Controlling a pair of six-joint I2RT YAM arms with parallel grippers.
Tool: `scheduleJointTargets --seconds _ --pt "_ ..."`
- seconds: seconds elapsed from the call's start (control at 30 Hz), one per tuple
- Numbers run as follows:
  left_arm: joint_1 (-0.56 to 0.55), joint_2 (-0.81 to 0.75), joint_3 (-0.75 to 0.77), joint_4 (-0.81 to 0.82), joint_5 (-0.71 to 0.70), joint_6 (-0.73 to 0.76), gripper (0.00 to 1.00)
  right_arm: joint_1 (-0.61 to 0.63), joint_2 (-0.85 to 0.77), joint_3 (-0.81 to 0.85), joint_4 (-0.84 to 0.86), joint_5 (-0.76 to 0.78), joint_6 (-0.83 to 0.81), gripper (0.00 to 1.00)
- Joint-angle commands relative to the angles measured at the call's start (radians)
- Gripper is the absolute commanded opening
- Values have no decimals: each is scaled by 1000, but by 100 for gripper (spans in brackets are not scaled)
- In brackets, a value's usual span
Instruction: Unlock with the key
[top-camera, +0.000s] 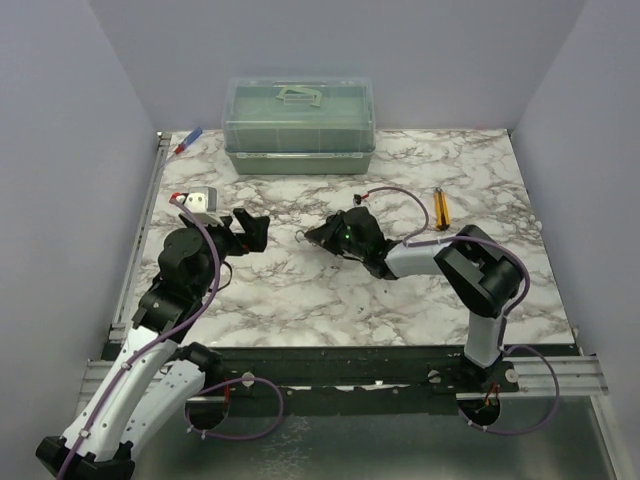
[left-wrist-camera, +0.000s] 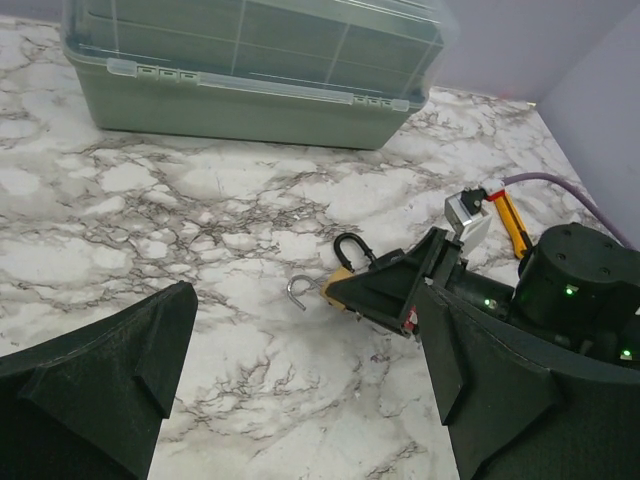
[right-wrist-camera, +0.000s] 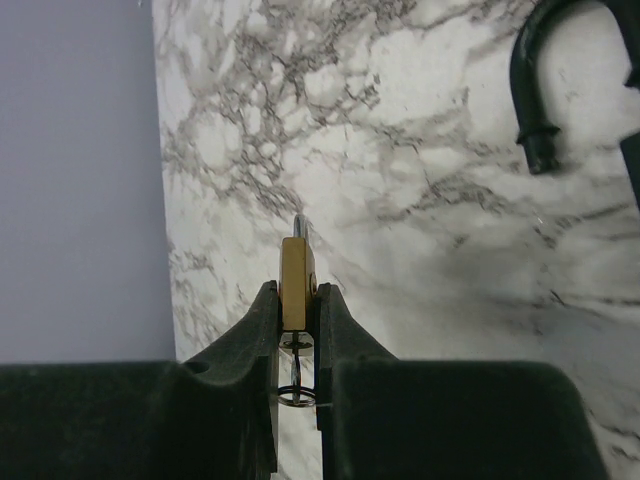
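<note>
The right gripper (top-camera: 322, 236) is reaching low over the middle of the marble table (top-camera: 300, 310); its two fingers (right-wrist-camera: 250, 340) are pinching narrowly on a small brass padlock (right-wrist-camera: 294, 282), gripping it edge-on by its flat sides; the padlock's silver shackle (left-wrist-camera: 298, 292) is sticking out past the fingertips, hooked open and lying close to the tabletop. A thin metal ring (right-wrist-camera: 290, 392) is showing in the gap between the fingers, just behind the padlock body. The key itself is showing edge-on between the fingers, with the ring at its end. A black looped shackle (left-wrist-camera: 350, 247) is standing just beside the right gripper, on its far side; the body under it is hiding behind the fingers.

The left gripper (top-camera: 252, 229) is hovering near the table's left side, well apart from the padlock; its jaws are standing spread wide and holding nothing. A green lidded storage box (top-camera: 300, 125) is sitting at the far edge; a yellow tool (top-camera: 440, 208) is lying behind the right arm.
</note>
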Motion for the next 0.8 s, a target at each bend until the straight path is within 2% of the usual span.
scheduleJointTargets --seconds 0.0,0.27,0.37,0.53,0.77 --pt "2 4 -8 -5 16 21 99 -17 95 91 69 42 98 1" --pt "2 -2 -10 -4 20 30 99 -36 215 229 29 -1 132 17" --pt "2 -2 -9 -5 23 32 99 -35 247 266 5 -10 135 28" --pt "2 -6 -11 -6 22 34 99 -38 265 284 -21 -10 143 41" --pt "4 -4 -11 -5 24 33 99 -43 254 265 -59 -69 146 51"
